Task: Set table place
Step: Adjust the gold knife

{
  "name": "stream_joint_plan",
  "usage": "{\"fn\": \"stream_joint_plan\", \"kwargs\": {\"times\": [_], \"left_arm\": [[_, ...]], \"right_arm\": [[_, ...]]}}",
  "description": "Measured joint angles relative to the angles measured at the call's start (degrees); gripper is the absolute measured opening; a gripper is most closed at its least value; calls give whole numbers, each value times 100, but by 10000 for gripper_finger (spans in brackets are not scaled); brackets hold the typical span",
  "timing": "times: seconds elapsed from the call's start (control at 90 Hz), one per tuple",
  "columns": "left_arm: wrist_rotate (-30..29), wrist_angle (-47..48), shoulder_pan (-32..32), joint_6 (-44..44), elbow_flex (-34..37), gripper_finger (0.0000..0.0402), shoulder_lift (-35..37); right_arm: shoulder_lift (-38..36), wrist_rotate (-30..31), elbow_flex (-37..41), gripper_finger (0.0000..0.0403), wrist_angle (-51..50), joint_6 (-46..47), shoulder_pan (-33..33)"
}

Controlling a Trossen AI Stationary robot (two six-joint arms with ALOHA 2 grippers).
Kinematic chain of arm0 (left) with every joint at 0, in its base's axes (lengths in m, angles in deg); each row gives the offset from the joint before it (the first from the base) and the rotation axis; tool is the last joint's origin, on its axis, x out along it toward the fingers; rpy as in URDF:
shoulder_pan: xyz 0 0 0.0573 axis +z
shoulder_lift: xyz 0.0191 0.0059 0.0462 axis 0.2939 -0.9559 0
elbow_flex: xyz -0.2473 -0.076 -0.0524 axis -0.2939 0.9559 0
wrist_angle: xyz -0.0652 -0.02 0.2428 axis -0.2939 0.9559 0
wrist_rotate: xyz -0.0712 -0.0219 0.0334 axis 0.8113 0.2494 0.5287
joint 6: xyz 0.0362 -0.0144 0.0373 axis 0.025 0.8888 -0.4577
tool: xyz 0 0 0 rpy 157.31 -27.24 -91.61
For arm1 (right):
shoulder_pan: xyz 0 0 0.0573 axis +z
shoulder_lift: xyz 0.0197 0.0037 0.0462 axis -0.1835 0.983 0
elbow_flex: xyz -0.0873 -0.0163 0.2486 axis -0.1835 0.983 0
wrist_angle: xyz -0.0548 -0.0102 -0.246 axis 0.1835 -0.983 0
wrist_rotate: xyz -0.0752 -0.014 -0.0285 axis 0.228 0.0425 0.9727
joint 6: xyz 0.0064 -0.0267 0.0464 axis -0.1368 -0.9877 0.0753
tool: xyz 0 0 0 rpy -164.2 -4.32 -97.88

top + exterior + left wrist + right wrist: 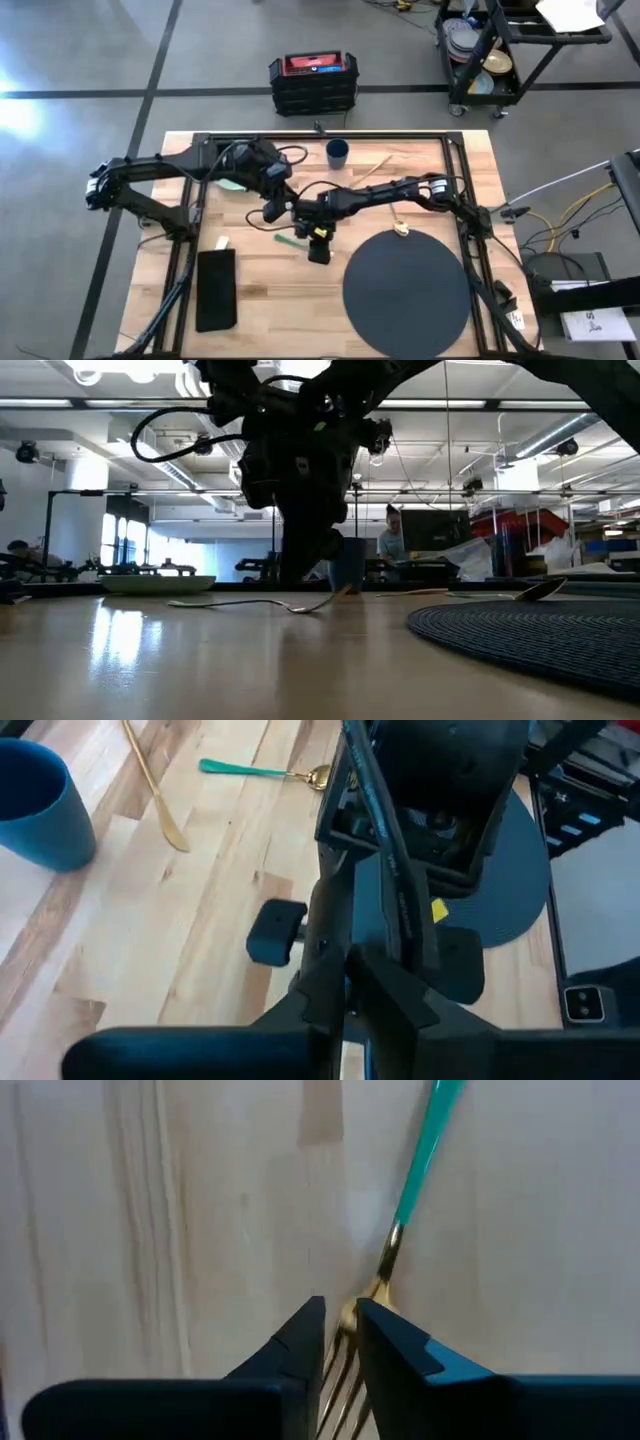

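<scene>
At mid-table, the right gripper [340, 1330] closes its dark fingers on the tines of a gold fork with a green handle [425, 1150].

Fork and gripper sit on the light wood plank table [270, 290], left of the large dark grey round placemat [404, 291]. The left gripper [276, 209] hovers close by; whether its fingers are parted I cannot tell. A gold spoon [400, 229] touches the placemat's far edge; a small dark blue cup [337, 152] stands beyond, a black cloth napkin [216, 288] lies at left. No legible writing shows.
</scene>
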Motion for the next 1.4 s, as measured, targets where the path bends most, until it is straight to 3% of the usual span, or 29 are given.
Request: {"fn": "stream_joint_plan", "kwargs": {"times": [0.267,0.456,0.633,0.711,0.922,1.167,1.4], "left_arm": [[25,-510,-144,88,168,21,-4],[101,-570,-224,142,220,21,-24],[222,-2210,-475,16,207,21,145],[231,-2509,-537,-31,194,21,178],[198,-2413,-597,12,342,20,66],[117,-2214,-651,-4,1050,20,-356],[105,-2226,-675,-506,1509,32,-1409]], "right_arm": [[-564,619,769,64,3,39,84],[-1690,1021,1775,55,581,249,56],[-2433,1020,2906,42,1628,838,21],[-2701,1036,3261,38,1807,1048,-22],[-3531,1566,4079,32,2237,1553,-56],[-5216,3401,4774,33,2431,1893,-99],[-6202,3568,5083,35,2218,2022,-307]]}}
